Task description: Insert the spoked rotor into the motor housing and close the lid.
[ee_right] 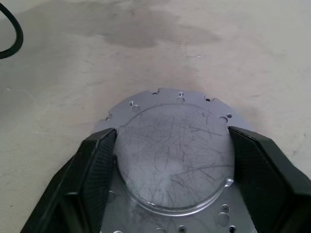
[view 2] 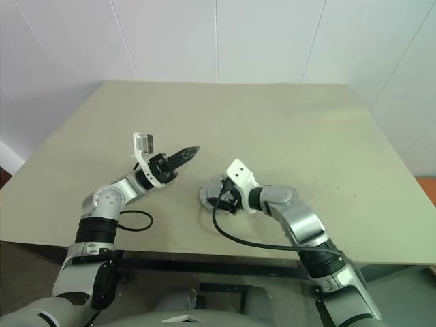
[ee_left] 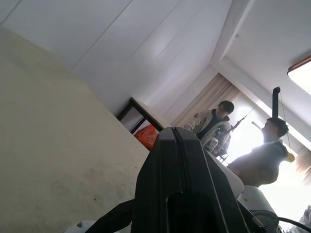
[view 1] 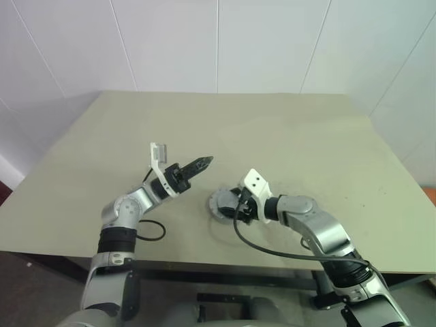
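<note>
A round silver-grey metal part (ee_right: 170,165) lies on the table near its front edge. It has a scratched, raised smooth face and a flange with small holes. I take it for the motor housing (view 1: 219,203) with a closed face up. My right gripper (ee_right: 172,128) reaches down over it, and its black fingers (ee_right: 92,170) press against both sides of the raised face. The spoked rotor and the lid are out of view. My left gripper (view 1: 203,163) hangs above the table to the left of the part, shut and with nothing in it.
The beige table (view 1: 286,136) stretches wide and bare behind the part. A black cable (view 1: 155,231) loops by the left arm near the front edge. In the left wrist view two people (ee_left: 214,121) stand far off by a window.
</note>
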Available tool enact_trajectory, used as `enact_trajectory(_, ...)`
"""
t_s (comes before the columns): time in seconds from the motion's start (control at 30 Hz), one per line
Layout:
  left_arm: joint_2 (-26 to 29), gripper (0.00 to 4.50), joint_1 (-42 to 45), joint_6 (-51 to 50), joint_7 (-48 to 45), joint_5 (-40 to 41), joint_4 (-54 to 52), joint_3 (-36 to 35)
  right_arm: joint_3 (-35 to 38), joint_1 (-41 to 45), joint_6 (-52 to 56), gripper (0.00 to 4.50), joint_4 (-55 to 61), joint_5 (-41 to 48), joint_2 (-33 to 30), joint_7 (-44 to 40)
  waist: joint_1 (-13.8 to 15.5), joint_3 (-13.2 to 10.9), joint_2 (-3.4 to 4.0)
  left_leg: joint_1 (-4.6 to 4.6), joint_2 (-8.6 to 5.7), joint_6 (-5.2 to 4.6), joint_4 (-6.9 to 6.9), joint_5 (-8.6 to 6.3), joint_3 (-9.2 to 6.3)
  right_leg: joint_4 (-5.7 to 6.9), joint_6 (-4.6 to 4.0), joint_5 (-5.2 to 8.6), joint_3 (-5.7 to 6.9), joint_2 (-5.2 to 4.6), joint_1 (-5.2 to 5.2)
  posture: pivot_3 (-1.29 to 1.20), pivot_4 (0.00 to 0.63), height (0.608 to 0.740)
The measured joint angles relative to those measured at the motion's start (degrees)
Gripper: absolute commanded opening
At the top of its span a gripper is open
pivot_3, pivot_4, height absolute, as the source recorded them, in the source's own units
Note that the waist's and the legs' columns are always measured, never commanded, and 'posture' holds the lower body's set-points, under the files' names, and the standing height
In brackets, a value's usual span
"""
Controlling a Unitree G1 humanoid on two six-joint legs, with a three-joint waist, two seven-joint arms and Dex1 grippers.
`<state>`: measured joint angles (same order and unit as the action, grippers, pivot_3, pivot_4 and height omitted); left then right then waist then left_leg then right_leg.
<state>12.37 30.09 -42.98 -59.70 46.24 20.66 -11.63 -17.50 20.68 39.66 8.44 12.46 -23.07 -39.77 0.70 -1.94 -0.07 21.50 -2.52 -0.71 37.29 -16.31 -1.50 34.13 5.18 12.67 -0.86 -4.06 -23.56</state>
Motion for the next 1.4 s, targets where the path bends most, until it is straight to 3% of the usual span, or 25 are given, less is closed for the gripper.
enact_trajectory(1.4,-0.1,0.0,-0.7,0.4,1.2,-0.7,-1.5,1.7,0.9,0.0,-0.3,3.21,-1.0,0.1,-0.8,-1.5,0.1,0.0,-0.03,-0.07,-0.09,-0.01,0.11,0.03,-0.01,0.06,0.01,-0.01,0.0,-0.04,0.13,0.0,0.0,0.74)
